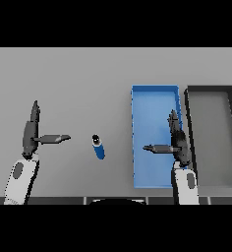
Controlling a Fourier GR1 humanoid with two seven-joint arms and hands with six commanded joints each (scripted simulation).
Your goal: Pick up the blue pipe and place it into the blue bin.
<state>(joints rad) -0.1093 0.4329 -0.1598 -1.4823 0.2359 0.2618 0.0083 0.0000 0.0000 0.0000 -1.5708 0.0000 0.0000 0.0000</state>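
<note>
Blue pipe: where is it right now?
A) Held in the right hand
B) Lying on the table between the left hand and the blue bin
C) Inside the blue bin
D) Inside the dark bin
B: the pipe lies on the grey table, apart from the open left hand and to the left of the blue bin; the right hand hovers over the bin, holding nothing.
</note>
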